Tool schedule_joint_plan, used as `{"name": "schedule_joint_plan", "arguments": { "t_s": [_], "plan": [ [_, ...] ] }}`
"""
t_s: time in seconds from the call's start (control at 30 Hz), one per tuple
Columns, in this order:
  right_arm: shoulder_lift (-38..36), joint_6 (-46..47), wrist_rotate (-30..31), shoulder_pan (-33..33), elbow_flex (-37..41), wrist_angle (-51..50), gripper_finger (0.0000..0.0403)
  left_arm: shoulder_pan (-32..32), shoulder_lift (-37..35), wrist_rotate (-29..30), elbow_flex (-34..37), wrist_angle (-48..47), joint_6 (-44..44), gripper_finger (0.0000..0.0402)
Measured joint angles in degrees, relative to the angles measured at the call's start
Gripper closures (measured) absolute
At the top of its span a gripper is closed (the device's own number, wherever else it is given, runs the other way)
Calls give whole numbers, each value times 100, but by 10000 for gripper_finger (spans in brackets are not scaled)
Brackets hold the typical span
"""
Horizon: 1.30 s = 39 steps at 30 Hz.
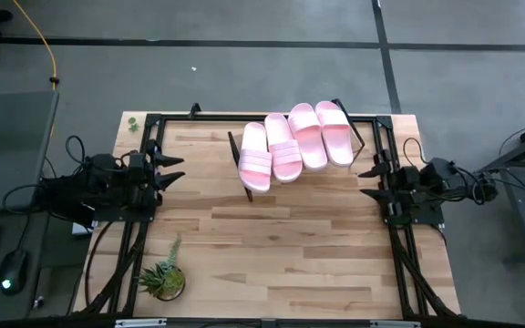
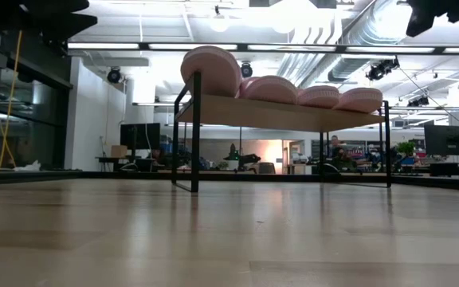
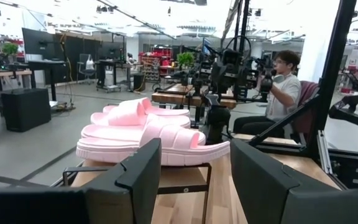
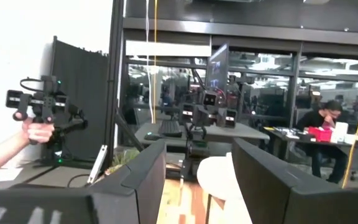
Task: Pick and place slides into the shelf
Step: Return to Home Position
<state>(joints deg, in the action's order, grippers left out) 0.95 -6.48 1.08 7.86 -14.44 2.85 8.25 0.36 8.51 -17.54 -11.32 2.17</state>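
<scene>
Four light-pink slides (image 1: 295,144) lie side by side on the slanted light-wood shelf (image 1: 244,187), near the table's far edge. In the low view the slides (image 2: 277,86) rest sole-down on the shelf board (image 2: 285,115), which stands on thin black legs. My left gripper (image 1: 177,169) waits open at the table's left edge, pointing toward the slides (image 3: 148,134). My right gripper (image 1: 365,180) waits open at the right edge. One pale slide end (image 4: 219,180) shows past its fingers. Neither gripper touches anything.
A small potted plant (image 1: 162,279) stands at the near left corner of the butcher-block table (image 1: 281,264). A small green thing (image 1: 132,122) sits at the far left corner. People show in the room beyond: one seated (image 3: 283,87), a hand holding a device (image 4: 39,127).
</scene>
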Motion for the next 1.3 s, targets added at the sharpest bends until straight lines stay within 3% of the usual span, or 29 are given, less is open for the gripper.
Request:
{"name": "schedule_joint_plan", "arguments": {
  "t_s": [0.3,0.67,1.1,1.3],
  "plan": [
    [-68,46,-82,0,259,-14,227,0,0,9,58,-132,112,227],
    [-68,261,-159,0,1258,1337,227,0,0,161,403,150,245,227],
    [-66,336,-111,0,1388,909,227,0,0,260,807,234,460,227],
    [-66,350,-99,1,1388,850,227,0,0,122,1359,1026,565,227]
  ]
}}
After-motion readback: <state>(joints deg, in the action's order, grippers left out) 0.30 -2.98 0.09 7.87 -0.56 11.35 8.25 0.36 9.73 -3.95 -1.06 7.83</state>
